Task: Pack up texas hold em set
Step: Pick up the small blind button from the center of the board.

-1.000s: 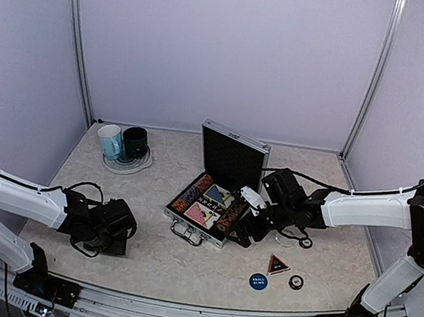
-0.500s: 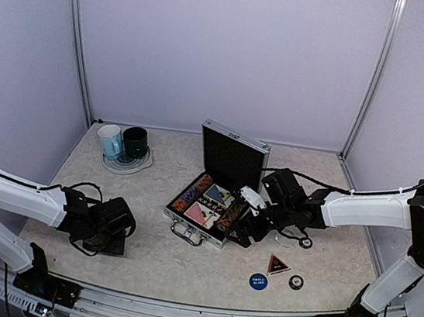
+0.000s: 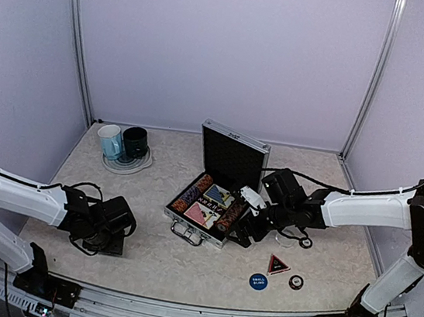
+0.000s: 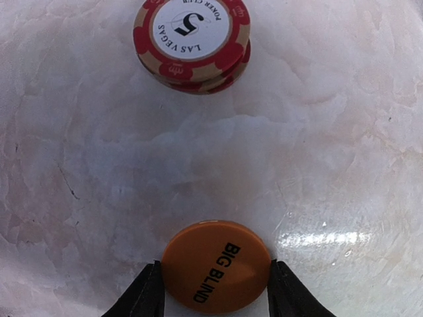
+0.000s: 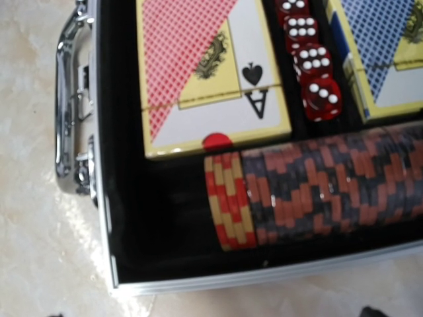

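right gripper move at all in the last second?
No. The right gripper stays at the case's right front edge, with the same gap to the triangle marker.

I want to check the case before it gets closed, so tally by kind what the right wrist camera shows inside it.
Card decks: 2, the red-backed deck and the blue-backed deck
Red dice: 4, the top one cut off by the frame
Chip row: 1
Total: 7
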Available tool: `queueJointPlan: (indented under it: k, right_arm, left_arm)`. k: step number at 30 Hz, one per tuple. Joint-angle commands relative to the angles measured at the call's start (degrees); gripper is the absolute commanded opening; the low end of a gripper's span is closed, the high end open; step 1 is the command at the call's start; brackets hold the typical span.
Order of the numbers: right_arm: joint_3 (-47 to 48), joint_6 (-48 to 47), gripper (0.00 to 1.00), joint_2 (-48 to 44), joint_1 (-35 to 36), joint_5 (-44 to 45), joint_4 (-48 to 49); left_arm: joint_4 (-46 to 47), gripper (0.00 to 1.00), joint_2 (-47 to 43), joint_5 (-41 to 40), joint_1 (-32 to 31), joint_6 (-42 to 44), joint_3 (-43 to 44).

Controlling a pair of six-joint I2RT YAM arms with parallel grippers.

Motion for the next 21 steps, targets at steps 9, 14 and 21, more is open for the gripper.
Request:
queueJointPlan:
  k: [9, 14, 21]
  right_arm:
    - [1.6, -0.5, 0.97, 0.3, 0.4, -0.2, -0.3]
    - [1.5, -0.3, 0.97, 0.5, 0.4, -0.2, -0.4]
    - [1.1, -0.3, 0.97, 0.4, 0.4, -0.3, -0.1]
  left_arm:
    - [-3.1, 0.48, -0.7, -1.5, -0.7, 0.8, 4.0]
    - [-4.5, 0.48, 0.3, -2.6, -1.3, 1.3, 6.3]
    - [-4.0, 0.68, 0.8, -1.4, -1.1, 1.1, 5.0]
